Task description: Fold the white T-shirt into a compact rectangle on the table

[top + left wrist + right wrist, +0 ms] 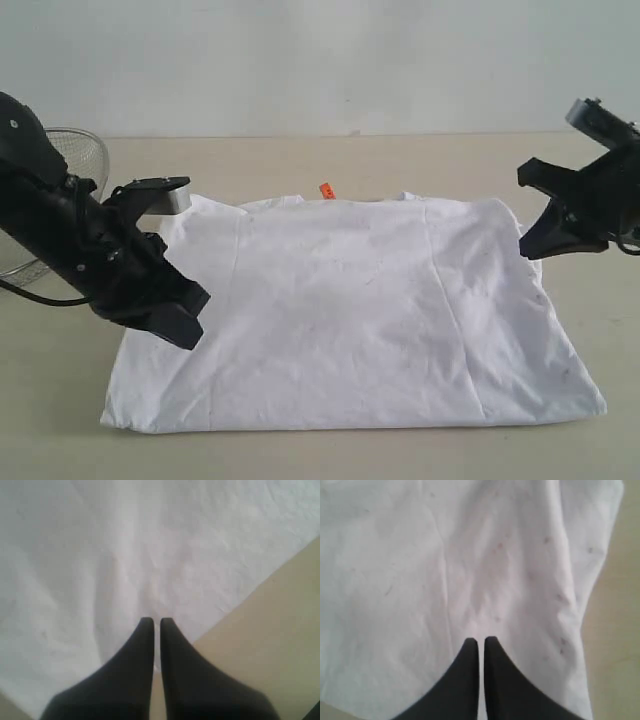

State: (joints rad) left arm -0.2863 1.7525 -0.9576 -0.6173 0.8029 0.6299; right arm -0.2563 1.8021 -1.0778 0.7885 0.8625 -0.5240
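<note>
- Left gripper [183, 318]: jaws drawn together to a thin slit with no cloth between them. It sits over the edge of the white T-shirt [350, 310] at the shirt's 9 o'clock. It does not touch the fabric.
- Right gripper [527, 243]: jaws likewise closed, nothing gripped. It is at the shirt's 2 o'clock, by the shoulder corner.
- The white T-shirt lies spread flat, plain side up, mid-table [300, 155]. Its hem is toward 6 o'clock and its orange neck tag [326, 190] at 12 o'clock.
- A wire mesh bowl [80, 160] stands at the shirt's 10 o'clock, behind the left arm.
</note>
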